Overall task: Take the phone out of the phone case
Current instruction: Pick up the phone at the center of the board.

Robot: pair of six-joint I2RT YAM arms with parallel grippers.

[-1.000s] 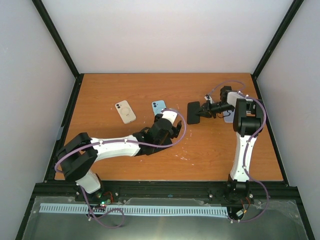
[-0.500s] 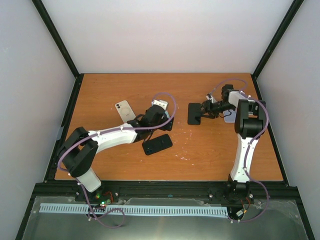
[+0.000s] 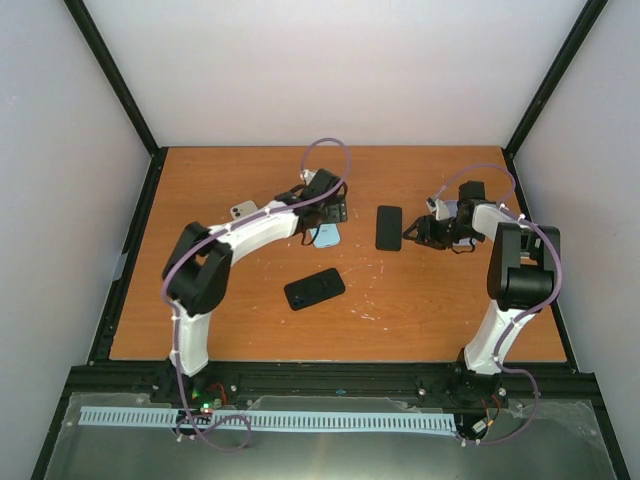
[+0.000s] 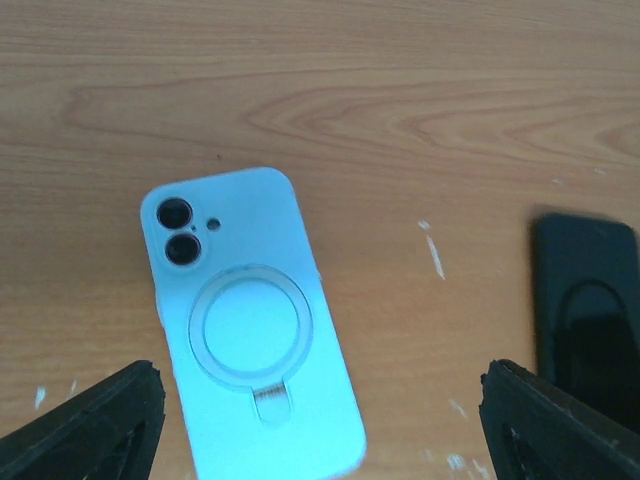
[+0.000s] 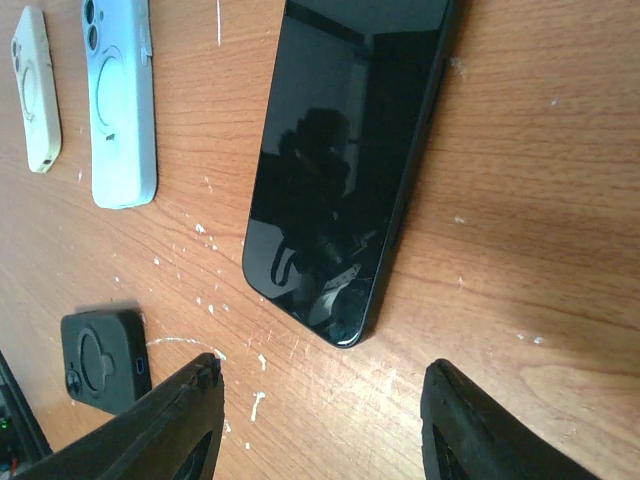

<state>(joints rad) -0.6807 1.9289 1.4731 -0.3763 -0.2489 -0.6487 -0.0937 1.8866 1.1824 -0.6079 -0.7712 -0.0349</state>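
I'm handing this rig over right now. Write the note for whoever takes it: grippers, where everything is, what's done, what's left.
Left gripper: open, empty, above the light blue phone case with a ring, which lies back up on the wooden table.
Right gripper: open, empty, just short of the bare black phone, which lies screen up.
Black phone case: lying apart, nearer the arm bases.
Cream phone case: far left, nothing on it.
Done: the black phone appears to be out of its case.
Left: the blue case shows camera lenses, so it probably holds a phone. Cannot tell for the cream one.
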